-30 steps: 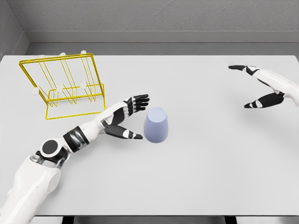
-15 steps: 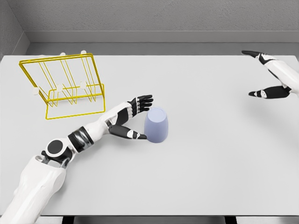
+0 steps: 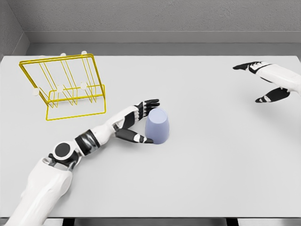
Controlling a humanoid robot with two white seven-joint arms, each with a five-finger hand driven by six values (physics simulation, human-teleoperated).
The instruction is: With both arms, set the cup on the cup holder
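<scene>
Across the white table (image 3: 202,169) I see my left hand (image 3: 137,123) has closed in on the cup since half a second ago: its fingers are spread, thumb tip and fingertips now at the cup's left side, nothing gripped yet. My right hand (image 3: 267,82) hangs open near the far right edge. The yellow wire cup holder (image 3: 63,87) stands at the far left corner. The lavender cup (image 3: 156,125), plain and upside down, sits at about the table's middle.

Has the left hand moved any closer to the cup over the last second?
Yes. The left hand has shifted rightward, away from the yellow cup holder, and its open fingers now bracket the left side of the cup, which stayed put.
</scene>
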